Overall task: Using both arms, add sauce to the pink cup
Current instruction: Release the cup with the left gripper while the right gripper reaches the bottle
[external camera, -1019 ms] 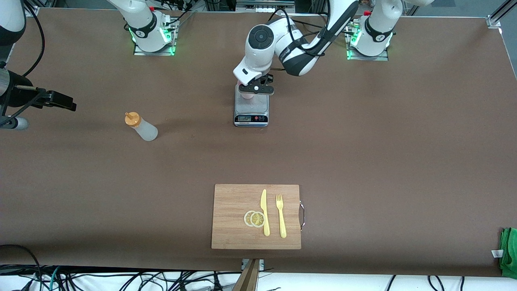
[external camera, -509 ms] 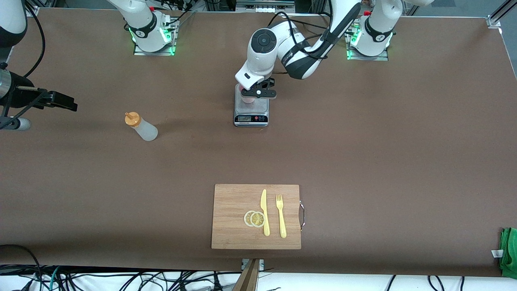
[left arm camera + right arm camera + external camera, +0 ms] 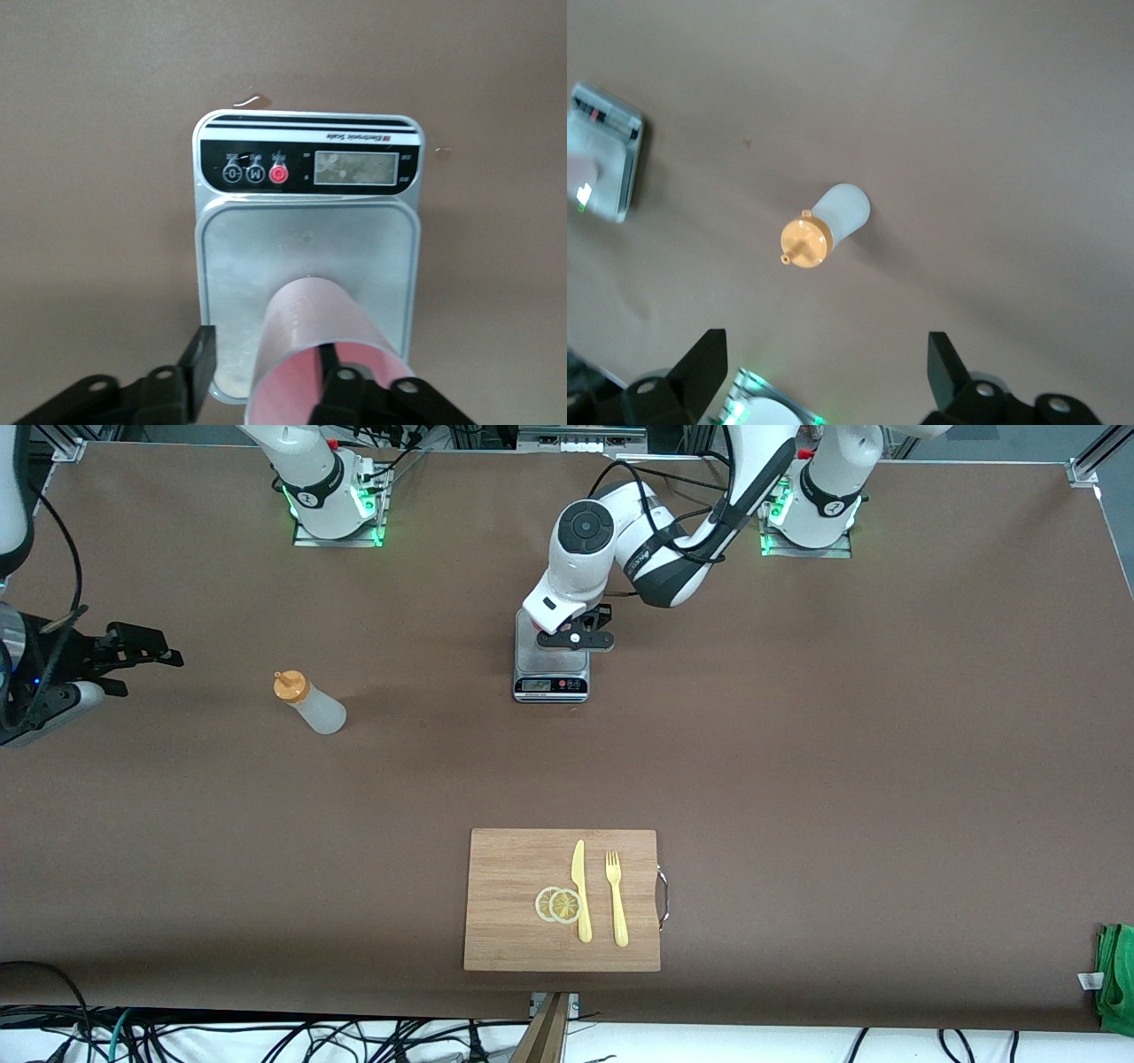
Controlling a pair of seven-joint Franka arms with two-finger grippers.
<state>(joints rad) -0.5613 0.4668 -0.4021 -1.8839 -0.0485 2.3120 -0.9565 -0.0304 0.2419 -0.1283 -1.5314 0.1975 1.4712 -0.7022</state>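
The pink cup (image 3: 312,329) stands upright on the steel plate of the kitchen scale (image 3: 551,666), toward the edge of the plate away from the display. My left gripper (image 3: 264,351) is open astride the cup's wall. One finger (image 3: 329,370) is inside the cup, and the other (image 3: 202,354) is outside, clear of the wall. In the front view the left gripper (image 3: 576,638) hides most of the cup. The squeeze bottle (image 3: 312,703) with the orange nozzle cap (image 3: 804,243) stands on the table toward the right arm's end. My right gripper (image 3: 826,354) hangs open above the table near that bottle, holding nothing.
A wooden cutting board (image 3: 505,903) lies near the table's front edge with a yellow knife (image 3: 580,890), a yellow fork (image 3: 617,899) and two lemon slices (image 3: 558,904). A green cloth (image 3: 1118,974) lies at the corner nearest the front camera, at the left arm's end.
My left gripper has opened and let go of the cup's wall, and its wrist has shifted slightly. My right gripper has turned and come a little closer to the bottle.
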